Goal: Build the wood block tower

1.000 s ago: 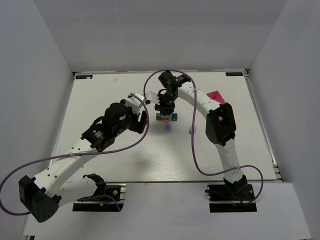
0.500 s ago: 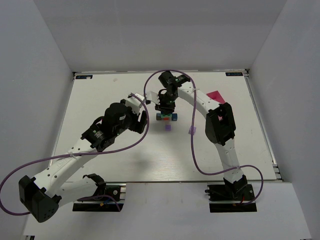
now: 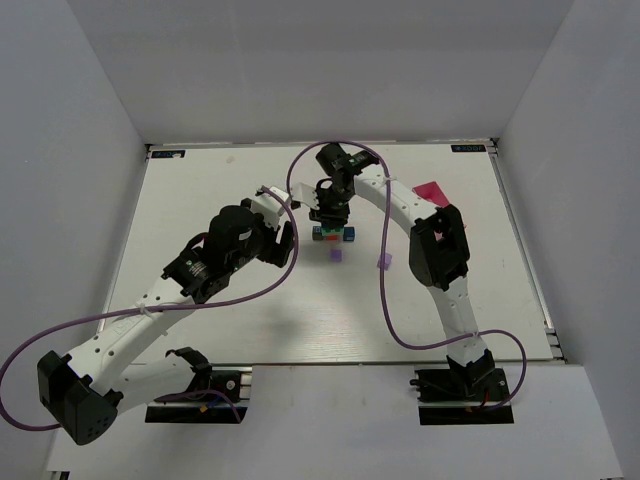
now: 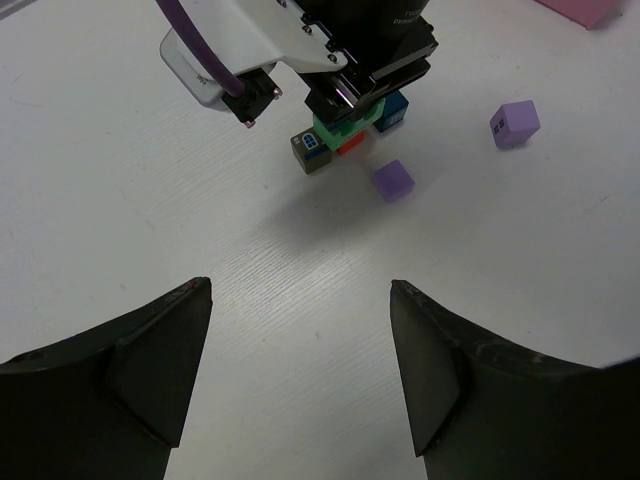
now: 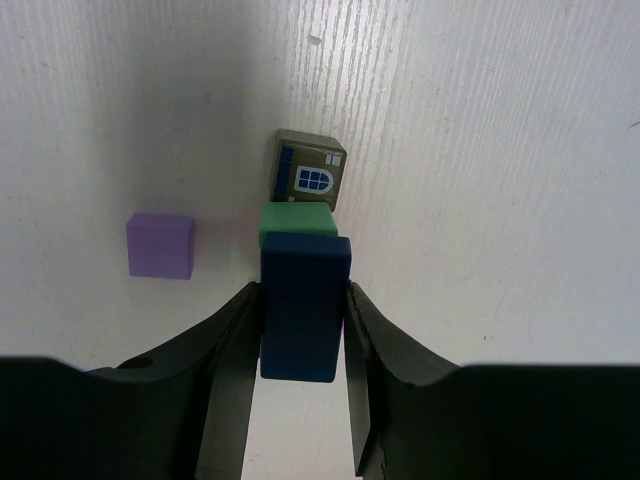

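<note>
The wood block tower (image 3: 332, 234) is a small cluster at mid-table: a green block (image 5: 296, 218), a brown block with a window (image 5: 310, 170), a red one (image 4: 350, 146) and a blue one (image 4: 395, 110). My right gripper (image 5: 303, 300) is shut on a dark blue block (image 5: 305, 305) and holds it directly over the green block; it also shows in the top view (image 3: 331, 212). My left gripper (image 4: 300, 290) is open and empty, a short way left of the cluster and looking at it.
A loose purple cube (image 5: 160, 245) lies just beside the cluster, also in the left wrist view (image 4: 393, 180). A second purple cube (image 4: 514, 124) lies farther right. A pink box (image 3: 432, 191) sits at the back right.
</note>
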`<action>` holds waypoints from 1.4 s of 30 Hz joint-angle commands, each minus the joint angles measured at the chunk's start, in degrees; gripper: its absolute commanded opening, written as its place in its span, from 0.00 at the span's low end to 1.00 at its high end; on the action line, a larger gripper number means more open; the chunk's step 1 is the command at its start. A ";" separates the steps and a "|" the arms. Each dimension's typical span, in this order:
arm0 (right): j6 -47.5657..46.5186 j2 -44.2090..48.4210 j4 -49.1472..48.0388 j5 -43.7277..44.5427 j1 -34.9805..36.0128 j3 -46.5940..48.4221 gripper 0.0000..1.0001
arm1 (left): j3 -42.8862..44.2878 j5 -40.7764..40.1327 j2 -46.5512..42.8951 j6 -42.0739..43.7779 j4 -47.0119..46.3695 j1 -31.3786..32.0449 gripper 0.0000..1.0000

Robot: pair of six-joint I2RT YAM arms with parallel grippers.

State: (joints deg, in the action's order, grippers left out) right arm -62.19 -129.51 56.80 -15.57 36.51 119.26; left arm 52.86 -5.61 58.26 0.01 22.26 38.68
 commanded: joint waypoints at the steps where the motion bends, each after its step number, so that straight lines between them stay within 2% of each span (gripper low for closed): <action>1: -0.74 -0.48 -0.63 0.19 0.31 2.38 0.00 | -0.39 -0.81 -1.66 0.16 -0.29 -0.36 0.82; 10: -0.65 -0.74 -0.63 0.37 0.31 2.29 0.00 | -0.39 -0.81 -1.66 0.16 -0.29 -0.36 0.82; 16: -0.56 -0.65 -0.81 0.19 0.32 2.20 0.09 | -0.39 -0.81 -1.66 0.16 -0.29 -0.36 0.82; 24: -0.47 -0.65 -0.63 0.19 0.32 2.03 0.16 | -0.39 -0.81 -1.66 0.16 -0.29 -0.36 0.82; 25: -0.47 -0.57 -0.63 0.11 0.31 1.85 0.20 | -0.39 -0.81 -1.66 0.16 -0.29 -0.36 0.82; 32: -0.30 -0.48 -1.42 0.28 0.49 1.41 0.30 | -0.39 -0.81 -1.66 0.16 -0.29 -0.36 0.82; 34: -0.12 -0.39 -1.51 0.37 0.49 1.24 0.30 | -0.39 -0.81 -1.66 0.16 -0.29 -0.36 0.82; 36: -0.21 -0.30 -1.60 0.37 0.40 1.15 0.36 | -0.39 -0.81 -1.66 0.16 -0.29 -0.36 0.82; 42: -0.12 -0.30 -1.69 0.54 0.49 0.88 0.37 | -0.39 -0.81 -1.66 0.16 -0.29 -0.36 0.82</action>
State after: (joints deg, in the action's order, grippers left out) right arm -62.15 -129.80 55.57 -14.98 36.77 119.26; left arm 52.86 -5.61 58.26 0.01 22.26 38.68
